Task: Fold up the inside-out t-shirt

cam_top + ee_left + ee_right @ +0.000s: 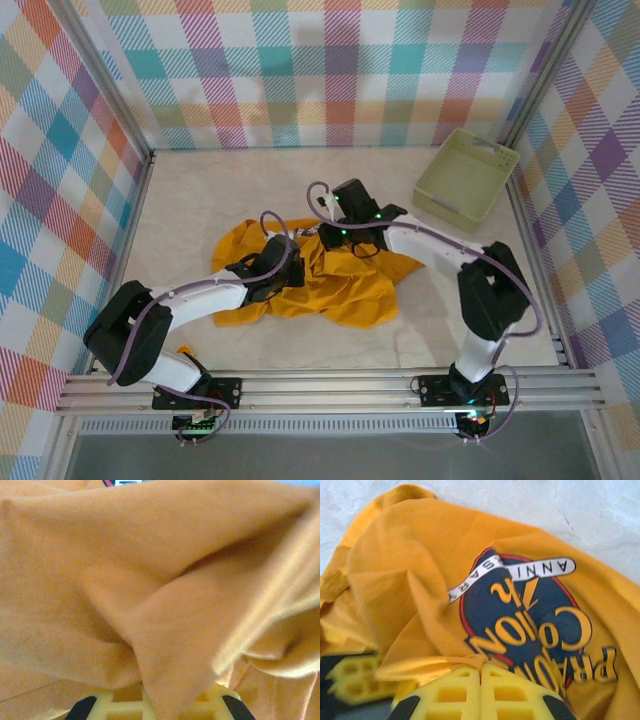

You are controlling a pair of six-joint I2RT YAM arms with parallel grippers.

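The shirt (340, 295) is laid long axis left-right; its middle is clamped by the left gripper (160, 702), its far edge by the right gripper (481, 672).

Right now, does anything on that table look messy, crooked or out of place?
The orange t-shirt lies bunched in a wrinkled heap mid-table instead of spread flat, and a fold covers part of its printed badge. The green basket sits at a slant in the far right corner. Nothing looks spilled or broken.
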